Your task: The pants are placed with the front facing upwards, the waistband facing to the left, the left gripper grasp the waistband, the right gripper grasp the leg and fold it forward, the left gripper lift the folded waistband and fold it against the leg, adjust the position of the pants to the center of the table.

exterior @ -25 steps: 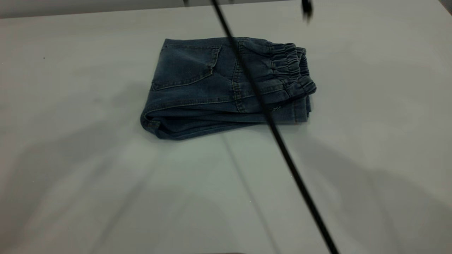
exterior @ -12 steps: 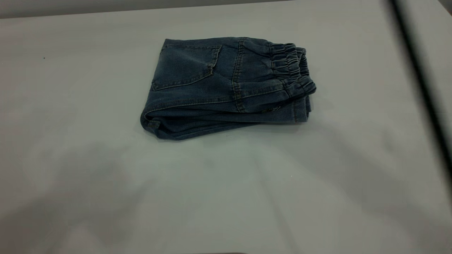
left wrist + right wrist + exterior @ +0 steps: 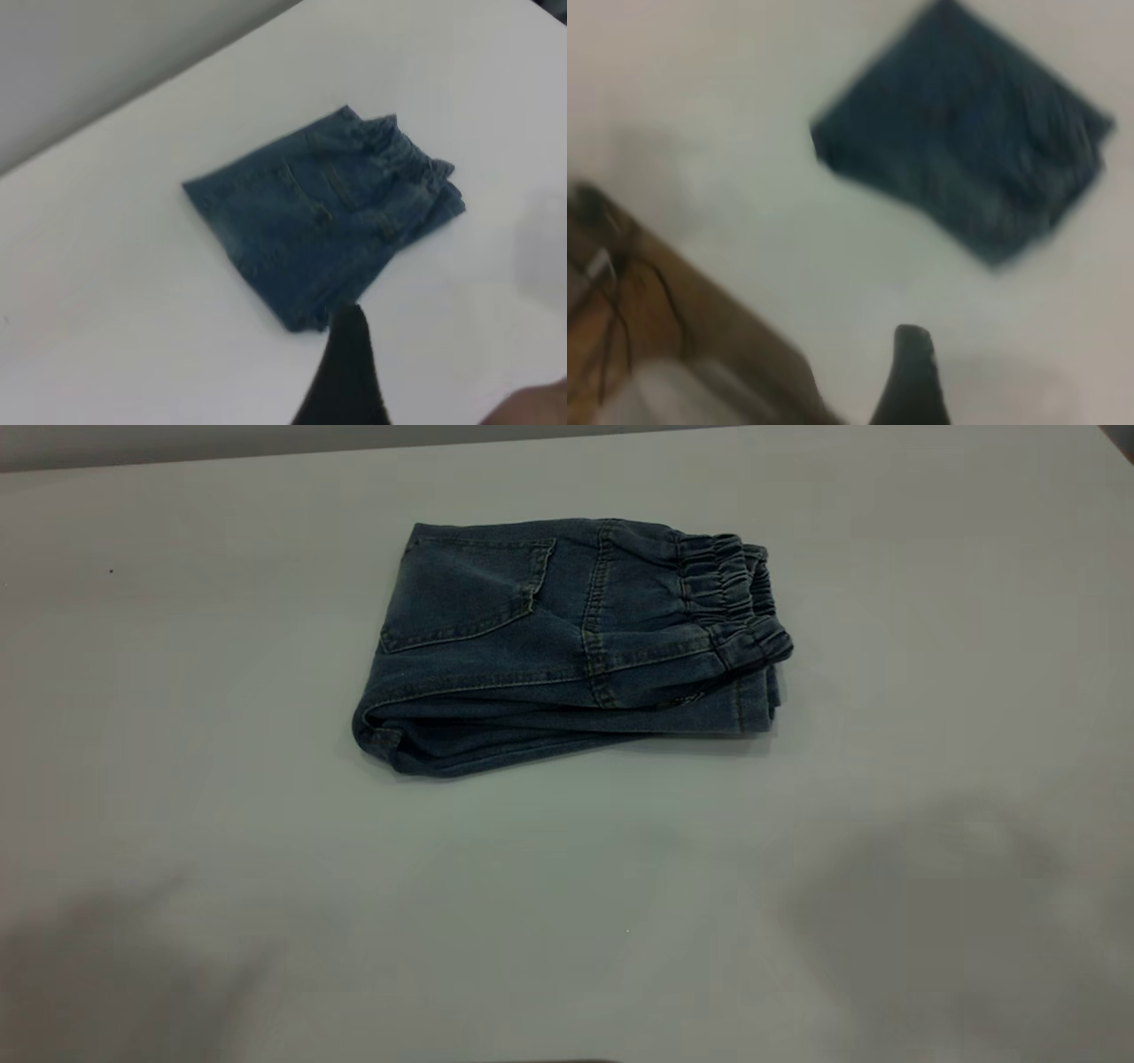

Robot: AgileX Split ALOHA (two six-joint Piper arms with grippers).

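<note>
**Pants folded, arms have cleared out**

The pants (image 3: 567,646) sit folded in a compact stack toward the far middle of the table (image 3: 177,797), waistband (image 3: 735,611) at the right end, patch pocket up. Nothing's touching them. A second ago a black cable cut across the exterior view and half a second ago a dark blur ran down the right edge; now both are gone, only soft shadows near. So the folding looks done, arms retreating. Left gripper (image 3: 350,381) and right gripper (image 3: 912,376) hang well apart from the cloth, holding nothing; can't tell if they're spread or closed.
</note>
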